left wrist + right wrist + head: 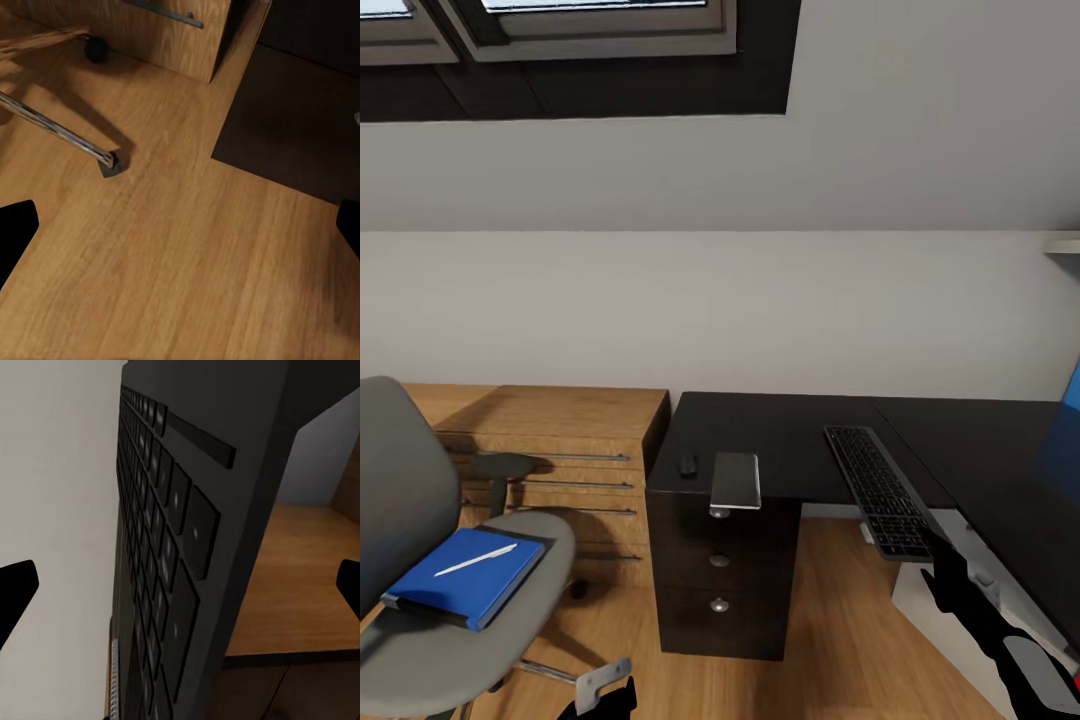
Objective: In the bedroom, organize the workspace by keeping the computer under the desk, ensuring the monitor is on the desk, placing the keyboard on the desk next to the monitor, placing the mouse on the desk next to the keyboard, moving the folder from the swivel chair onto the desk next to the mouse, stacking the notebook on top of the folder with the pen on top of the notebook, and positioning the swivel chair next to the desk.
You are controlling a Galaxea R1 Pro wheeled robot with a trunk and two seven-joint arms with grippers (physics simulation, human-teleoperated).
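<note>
Keyboard (879, 490) lies on the black desk (780, 430), long axis running toward the wall, its near end jutting past the desk's front edge over open floor. Right gripper (943, 572) sits just beside that overhanging end; in the right wrist view the keys (161, 585) run up between the two black fingertips (15, 589), which stand wide apart and touch nothing. Jaws released, no grip yet.

Risk, as judged: a nudge from the gripper at the unsupported end could tip or slide the keyboard off the edge. A pinch taken only on the overhang may let it pivot and drop.

Mouse (688, 464) and grey notebook (736, 480) rest near the desk's left corner, the notebook also overhanging above the drawers (719, 560).

Further left, the swivel chair (420, 560) carries the blue folder (465, 578) with the pen (475, 560) on it.

Left gripper (600, 698) hangs low by the chair base, fingertips (15, 232) spread over bare wood floor (180, 255), empty.
</note>
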